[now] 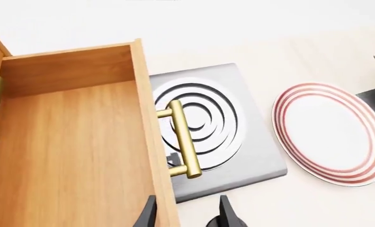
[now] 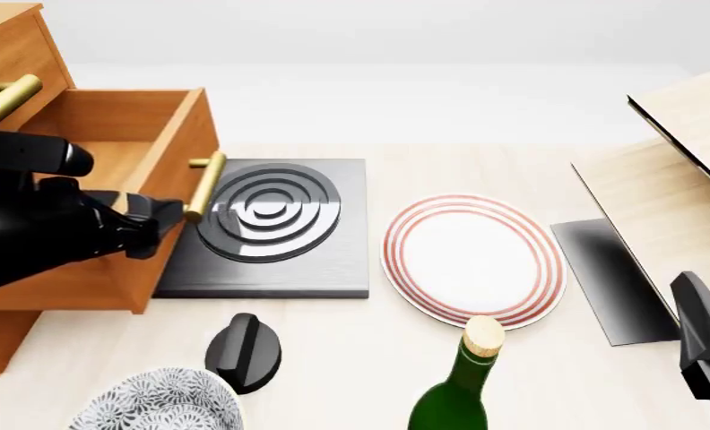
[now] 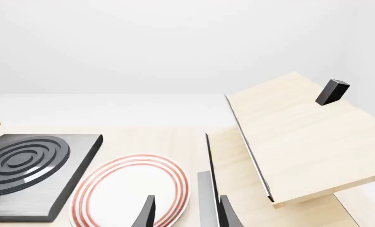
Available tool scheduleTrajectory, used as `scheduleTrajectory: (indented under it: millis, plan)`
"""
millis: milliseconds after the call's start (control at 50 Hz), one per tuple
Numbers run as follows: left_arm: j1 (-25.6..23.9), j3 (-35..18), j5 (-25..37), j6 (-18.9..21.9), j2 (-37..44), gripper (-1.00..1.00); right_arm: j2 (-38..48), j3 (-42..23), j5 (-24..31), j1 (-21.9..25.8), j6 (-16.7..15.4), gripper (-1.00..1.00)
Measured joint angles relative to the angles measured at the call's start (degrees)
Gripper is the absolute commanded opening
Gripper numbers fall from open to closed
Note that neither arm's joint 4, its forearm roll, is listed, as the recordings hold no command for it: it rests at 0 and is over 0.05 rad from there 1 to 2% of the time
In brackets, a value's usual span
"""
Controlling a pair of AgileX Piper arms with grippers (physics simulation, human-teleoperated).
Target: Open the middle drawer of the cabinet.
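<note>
With the middle drawer [image 2: 116, 170] pulled well out, its brass handle [image 2: 205, 185] lies just right of the left gripper [image 1: 186, 215], whose fingers stand apart, holding nothing.

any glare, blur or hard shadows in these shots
Front view: sharp throughout, flat even light, a soft white sheen on the hob rings, only faint shadows under the plate. Left wrist view: crisp, a highlight along the drawer handle. Right wrist view: pale washed-out background, no blur; the light-wood box casts little shadow.
</note>
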Motion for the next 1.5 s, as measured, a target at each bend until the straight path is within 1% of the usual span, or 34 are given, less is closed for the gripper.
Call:
scheduleTrajectory:
  millis: [760, 920, 1320, 1500]
  plan:
    - [-4.0, -0.1, -2.7, -0.3, 1.8, 1.0, 0.0, 0.0, 0.0, 0.0, 0.0, 1.0]
    - [-4.7, -0.1, -3.2, -1.1, 2.4, 1.0, 0.0, 0.0, 0.0, 0.0, 0.0, 1.0]
    - [-5.0, -0.2, -3.0, -4.7, 2.4, 1.0, 0.0, 0.0, 0.0, 0.0, 0.0, 1.0]
    - [-5.1, -0.4, -2.5, -5.1, 2.4, 1.0, 0.0, 0.0, 0.0, 0.0, 0.0, 1.0]
